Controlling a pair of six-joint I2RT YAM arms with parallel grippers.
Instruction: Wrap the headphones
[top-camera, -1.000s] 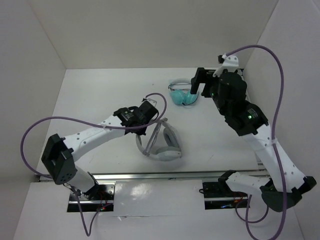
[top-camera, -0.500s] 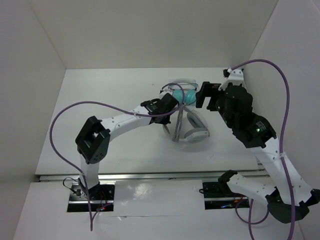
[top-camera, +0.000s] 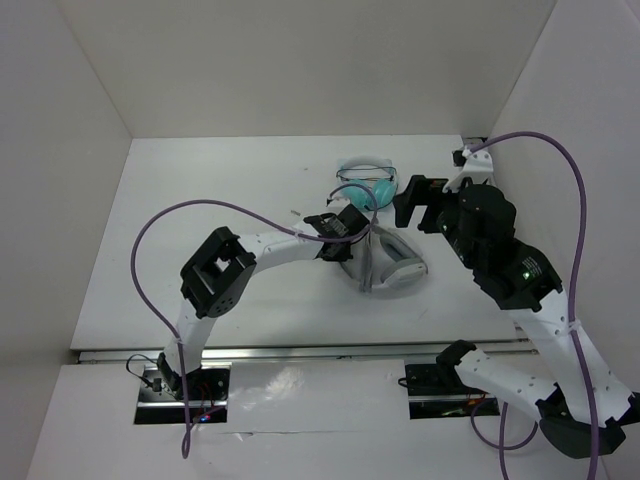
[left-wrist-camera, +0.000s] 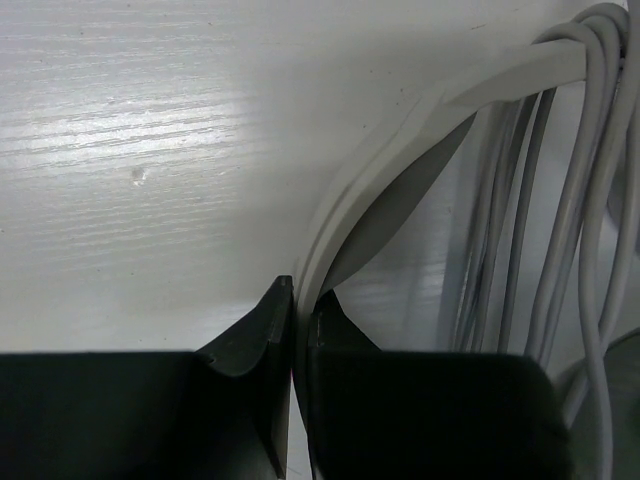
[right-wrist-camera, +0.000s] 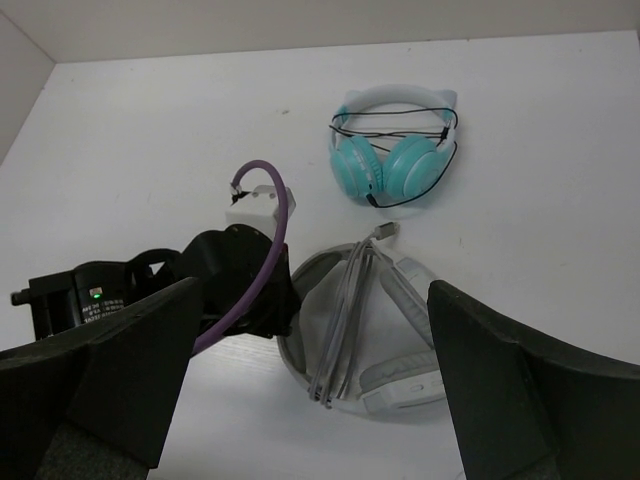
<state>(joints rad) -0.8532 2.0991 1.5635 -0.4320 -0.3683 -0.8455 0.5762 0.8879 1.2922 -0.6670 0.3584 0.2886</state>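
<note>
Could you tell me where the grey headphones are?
The grey headphones lie right of centre in the top view, just nearer than the teal headphones, pinched by the left gripper.

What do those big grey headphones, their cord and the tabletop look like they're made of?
Headphones: likely matte light-grey plastic, smooth moulded band. Cord: thin, probably rubbery-coated, bends in loose loops. Tabletop: seemingly white-painted wood, faint grain lines with soft sheen.

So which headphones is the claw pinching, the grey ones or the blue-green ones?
The big light-grey headphones: the left claw is shut on their headband. The small teal headphones lie apart from them, farther back, untouched.
</note>
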